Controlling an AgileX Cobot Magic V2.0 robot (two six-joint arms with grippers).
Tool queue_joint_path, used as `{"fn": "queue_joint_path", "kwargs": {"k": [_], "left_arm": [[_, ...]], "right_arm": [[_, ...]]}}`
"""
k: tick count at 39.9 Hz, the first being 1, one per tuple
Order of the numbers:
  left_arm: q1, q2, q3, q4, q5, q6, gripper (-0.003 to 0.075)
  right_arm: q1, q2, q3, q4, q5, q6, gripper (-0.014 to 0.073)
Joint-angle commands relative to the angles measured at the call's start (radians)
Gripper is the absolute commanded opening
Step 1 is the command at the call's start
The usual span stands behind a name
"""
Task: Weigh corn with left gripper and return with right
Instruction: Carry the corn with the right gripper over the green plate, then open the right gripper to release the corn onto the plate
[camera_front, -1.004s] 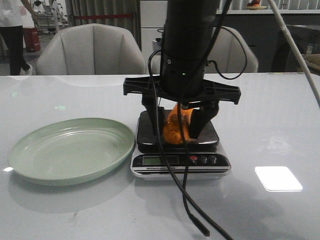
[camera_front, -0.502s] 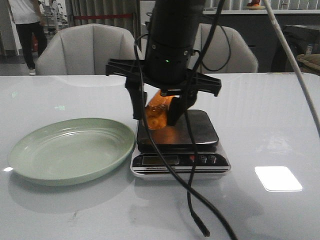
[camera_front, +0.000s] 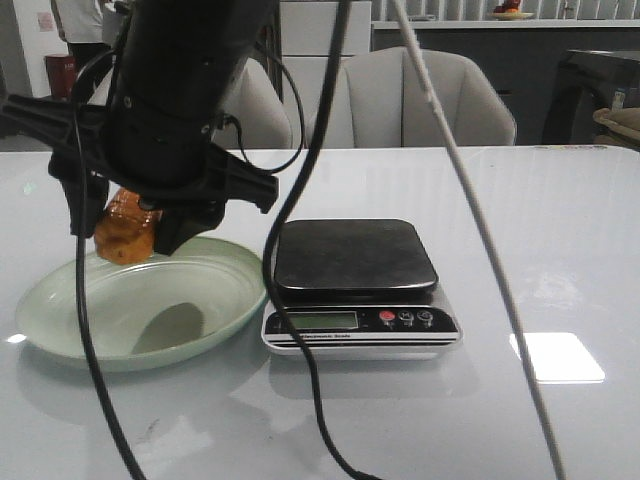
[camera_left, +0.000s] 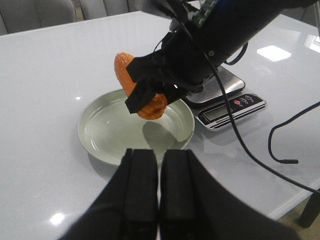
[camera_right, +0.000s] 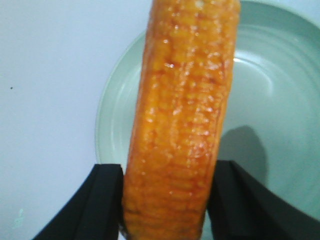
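White glossy worktop (camera_front: 560, 220); corn (camera_right: 182, 115) clamped between right gripper (camera_front: 128, 232) fingers (camera_right: 102, 200), above green plate (camera_front: 60, 320). Left gripper (camera_left: 159, 187) fingers pressed together, empty.

My right gripper (camera_front: 125, 225) hangs at nine o'clock, wrist pointing down, fingers (camera_right: 102, 200) clamped on the corn (camera_right: 182, 120). My left gripper (camera_left: 159, 175) sits with its fingers pressed together.

Corn (camera_front: 122, 229) above plate (camera_front: 60, 300), scale (camera_front: 355, 262) rightward.

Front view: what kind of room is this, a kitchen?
Probably an office or showroom, not a kitchen: padded grey armchairs line a glossy white table, with cabinets behind and a person standing by.
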Motion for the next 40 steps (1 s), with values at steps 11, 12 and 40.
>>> {"fn": "queue_joint_path", "kwargs": {"k": [11, 12, 40], "left_arm": [[0.002, 0.013, -0.024, 0.004, -0.077, -0.002, 0.0122], [0.002, 0.013, -0.024, 0.004, -0.077, -0.002, 0.0122], [0.002, 0.013, -0.024, 0.004, -0.077, -0.002, 0.0122]], "right_arm": [[-0.002, 0.003, -0.033, -0.008, -0.026, -0.014, 0.036], [-0.002, 0.009, -0.033, -0.008, -0.018, -0.014, 0.0388], [-0.066, -0.166, -0.085, -0.07, 0.141, -0.119, 0.0607]]}}
